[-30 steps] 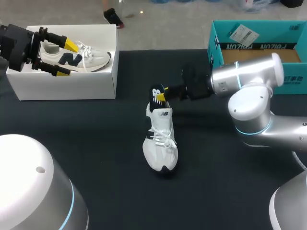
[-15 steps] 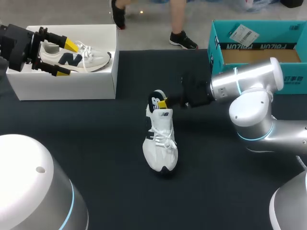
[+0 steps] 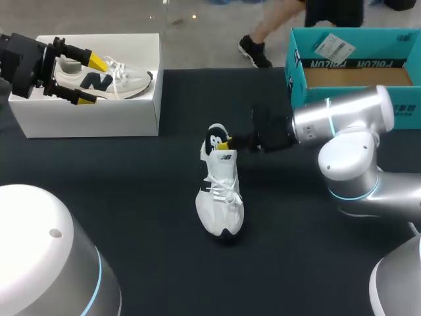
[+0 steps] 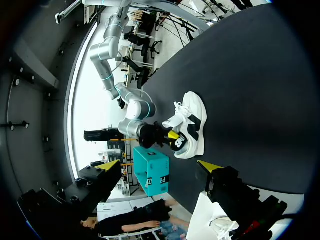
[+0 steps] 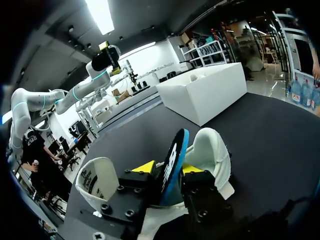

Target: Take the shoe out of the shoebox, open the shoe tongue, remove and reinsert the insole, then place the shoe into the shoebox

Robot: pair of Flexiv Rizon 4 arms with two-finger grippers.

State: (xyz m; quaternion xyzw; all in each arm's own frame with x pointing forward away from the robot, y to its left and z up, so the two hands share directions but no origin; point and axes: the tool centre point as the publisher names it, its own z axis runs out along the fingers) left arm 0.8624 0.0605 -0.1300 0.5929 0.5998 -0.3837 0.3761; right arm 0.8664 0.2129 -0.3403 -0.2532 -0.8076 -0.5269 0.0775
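Observation:
A white shoe (image 3: 220, 197) with black trim lies on the black table, toe toward the front. Its dark, blue-edged insole (image 3: 214, 139) stands upright at the heel opening. My right gripper (image 3: 225, 142) is shut on it from the right. In the right wrist view the insole (image 5: 174, 155) sits between the yellow fingertips (image 5: 145, 167), with the shoe (image 5: 214, 150) just under and ahead. My left gripper (image 3: 92, 80) hangs open over the white shoebox (image 3: 92, 118), holding nothing. The left wrist view looks across to the shoe (image 4: 194, 131), its own gripper (image 4: 160, 165) wide open.
A second white shoe (image 3: 128, 82) lies inside the white shoebox at the back left. A teal cardboard box (image 3: 348, 46) stands at the back right, behind my right arm. Bare black table surrounds the shoe.
My right gripper has shifted slightly down and toward the shoe's toe with the insole, which now stands lower in the shoe. The left arm has not moved.

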